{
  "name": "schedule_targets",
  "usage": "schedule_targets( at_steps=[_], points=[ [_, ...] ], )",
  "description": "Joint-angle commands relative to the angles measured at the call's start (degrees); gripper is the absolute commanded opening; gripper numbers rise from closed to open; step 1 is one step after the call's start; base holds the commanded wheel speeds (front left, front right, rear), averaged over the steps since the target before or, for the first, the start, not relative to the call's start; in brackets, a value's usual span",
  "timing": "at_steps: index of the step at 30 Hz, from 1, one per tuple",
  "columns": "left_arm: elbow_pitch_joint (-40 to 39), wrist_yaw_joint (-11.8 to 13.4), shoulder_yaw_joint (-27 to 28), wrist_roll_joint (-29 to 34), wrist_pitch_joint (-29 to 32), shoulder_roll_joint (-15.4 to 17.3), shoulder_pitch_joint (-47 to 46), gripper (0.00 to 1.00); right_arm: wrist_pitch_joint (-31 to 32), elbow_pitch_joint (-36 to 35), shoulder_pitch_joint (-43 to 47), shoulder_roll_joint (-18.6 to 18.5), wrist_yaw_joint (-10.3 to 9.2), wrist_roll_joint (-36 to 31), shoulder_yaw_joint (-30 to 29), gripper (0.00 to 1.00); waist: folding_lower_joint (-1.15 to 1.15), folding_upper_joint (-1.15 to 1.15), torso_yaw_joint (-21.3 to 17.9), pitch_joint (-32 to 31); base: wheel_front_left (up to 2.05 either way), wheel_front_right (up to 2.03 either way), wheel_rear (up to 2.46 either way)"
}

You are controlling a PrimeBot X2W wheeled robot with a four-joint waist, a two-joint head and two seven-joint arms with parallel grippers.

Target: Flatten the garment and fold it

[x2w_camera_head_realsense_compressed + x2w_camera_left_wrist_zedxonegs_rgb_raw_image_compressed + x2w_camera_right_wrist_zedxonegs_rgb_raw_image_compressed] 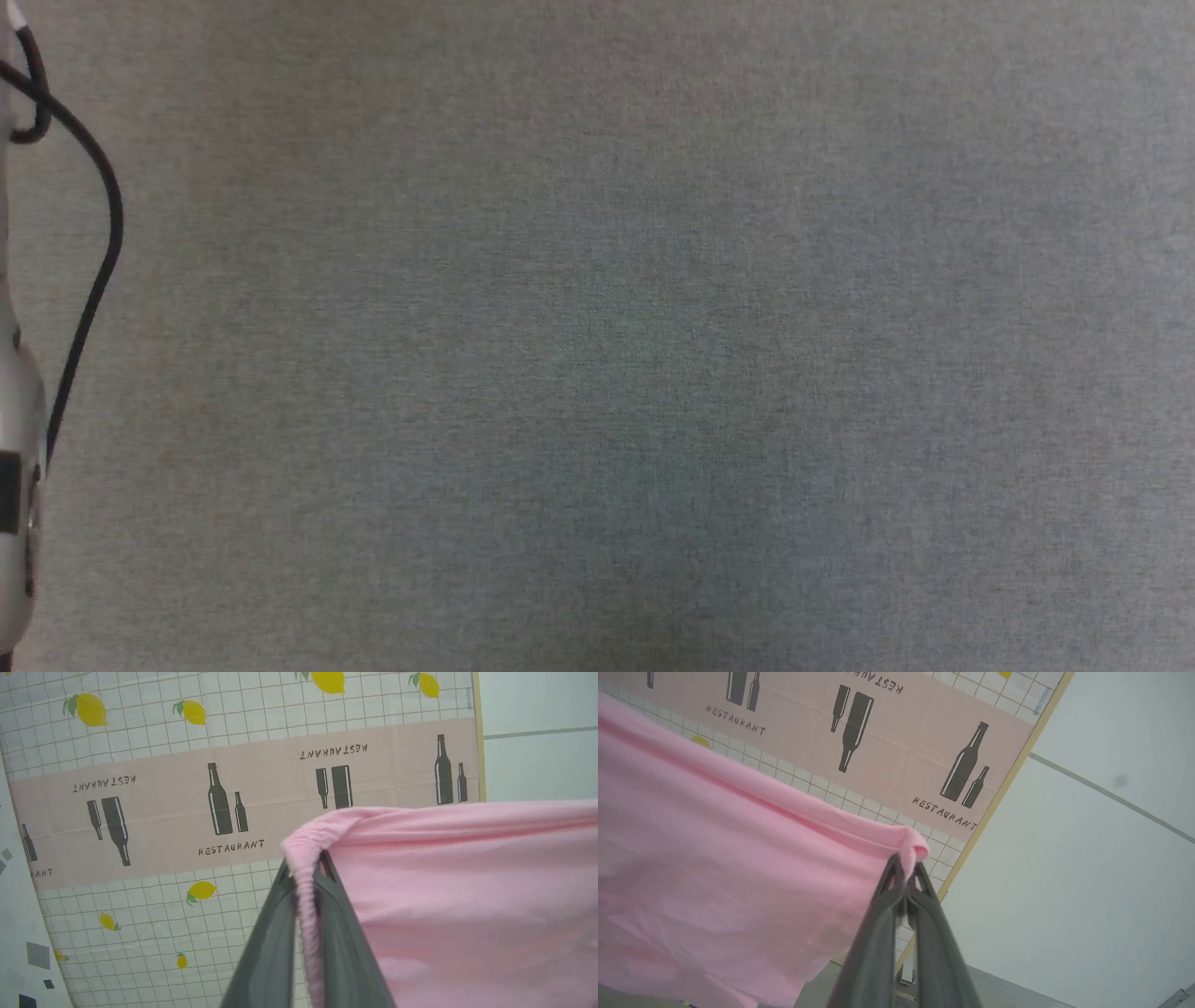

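Left gripper [306, 865] clamped on the garment [467, 882]'s gathered elastic edge. Right gripper [906, 864] pinched tight on a folded corner. Pink cloth is stretched betw the 2, w/ a lemon-and-bottle print sheet [163, 812] beyond it. Head cam: grey surface [597, 336], pale arm [19, 420] w/ black cable [93, 280] at far left.

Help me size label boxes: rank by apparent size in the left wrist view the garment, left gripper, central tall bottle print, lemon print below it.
1. garment
2. left gripper
3. tall bottle print
4. lemon print
Garment and gripper are nearest the camera; true sizes unsure.
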Motion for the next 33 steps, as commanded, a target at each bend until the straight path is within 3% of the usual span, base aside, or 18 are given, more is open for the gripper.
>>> schedule_targets(
  at_steps=[1,5,11,19,22,26,33],
  points=[
    [1.18,0.64,0.89,-0.55,-0.75,0.63,-0.34,0.00,-0.74,0.97,-0.40,-0.68,-0.14,-0.74,-0.89,0.00,-0.01,0.00,-0.78,1.43,0.00,0.00,0.00],
    [3.58,-1.29,0.65,-3.04,-1.54,-0.92,2.89,0.00,-0.81,2.87,1.66,-0.89,-0.14,0.29,0.93,0.00,-0.01,0.00,-0.21,1.28,0.00,0.00,0.00],
    [6.16,-5.78,-0.47,-8.33,-2.69,-3.99,15.18,0.00,0.29,2.43,13.74,-3.72,-0.14,7.69,8.19,0.00,-0.01,0.00,0.60,-1.74,0.00,0.00,0.00],
    [3.51,-9.96,-5.10,-12.46,-2.93,-4.66,39.18,0.00,4.19,-8.86,39.18,-11.49,-0.14,20.35,13.81,0.00,-0.01,0.00,1.50,-9.78,0.00,0.00,0.00],
    [-0.08,-10.28,-6.92,-13.29,-1.72,-3.41,48.28,0.00,6.95,-14.55,49.32,-14.54,-0.14,22.62,13.03,0.00,-0.01,0.00,1.69,-12.71,0.00,0.00,0.00],
    [-6.37,-8.51,-8.77,-13.90,0.24,-1.45,60.39,0.00,10.08,-21.96,63.51,-16.60,-0.14,23.32,9.21,0.00,-0.01,0.00,1.99,-16.09,0.00,0.00,0.00],
    [-19.20,-5.42,-11.17,-16.63,4.55,1.55,77.87,0.00,18.29,-33.79,87.20,-13.30,-0.14,21.74,0.45,0.00,-0.01,0.00,3.20,-20.00,0.00,0.00,0.00]
  ],
)
